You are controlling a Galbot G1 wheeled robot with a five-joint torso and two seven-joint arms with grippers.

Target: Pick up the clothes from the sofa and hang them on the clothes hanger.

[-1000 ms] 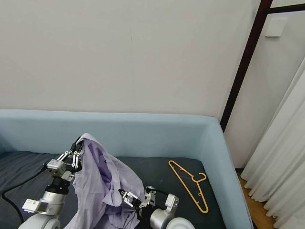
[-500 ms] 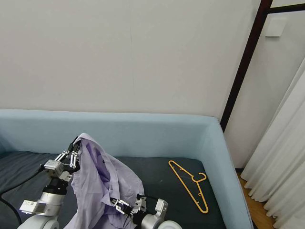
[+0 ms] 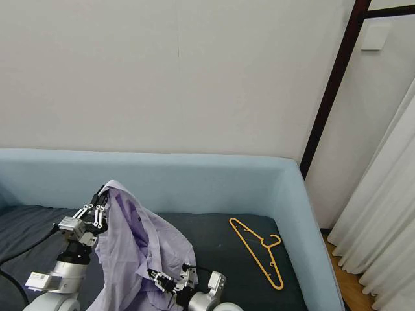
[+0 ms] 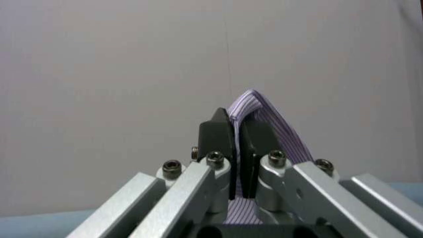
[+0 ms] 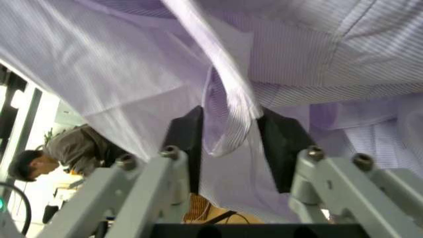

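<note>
Now, on a blue sofa, a lilac shirt hangs lifted, an orange hanger lying apart to its right. The left gripper is clamped on its top edge; the right gripper, jaws apart round a low fold, should close squarely before pulling. Since a second ago it has slid leftward in front of the shirt

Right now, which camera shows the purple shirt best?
Head view: the shirt hangs from the left gripper down toward the sofa. Left wrist view gives one pinched fold; right wrist view gives close fabric, a fold between the open fingers of the right gripper.
</note>
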